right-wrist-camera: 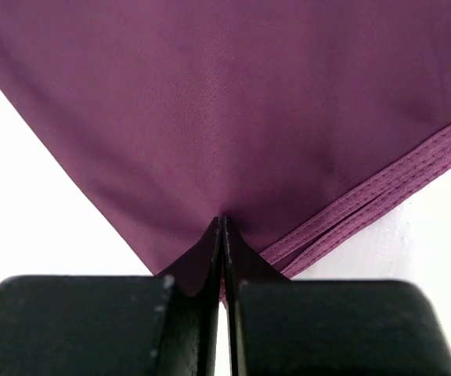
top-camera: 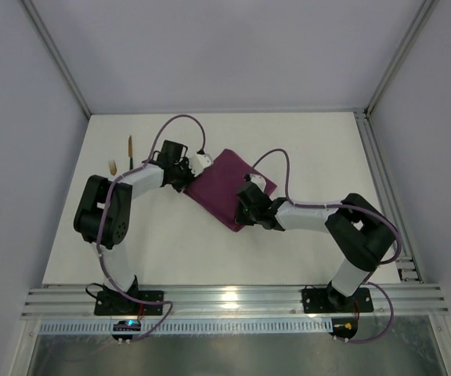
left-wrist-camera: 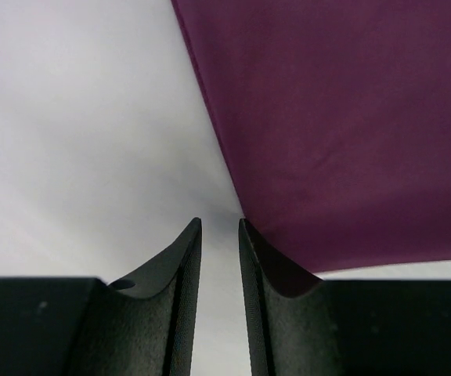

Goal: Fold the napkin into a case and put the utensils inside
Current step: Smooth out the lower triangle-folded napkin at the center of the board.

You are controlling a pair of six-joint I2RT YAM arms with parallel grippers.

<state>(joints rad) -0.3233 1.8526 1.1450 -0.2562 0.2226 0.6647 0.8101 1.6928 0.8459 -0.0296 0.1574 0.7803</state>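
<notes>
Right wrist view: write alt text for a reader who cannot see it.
The black right gripper is pinched shut on the magenta napkin near its corner. The napkin fills most of the frame, its stitched hem running along the lower right, with white table showing at both sides.

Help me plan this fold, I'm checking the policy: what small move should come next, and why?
Probably shift the left gripper sideways onto the napkin's edge and close. The right gripper is shut on a corner, while the left jaws stand slightly apart over the table, cloth just beside one finger.
</notes>
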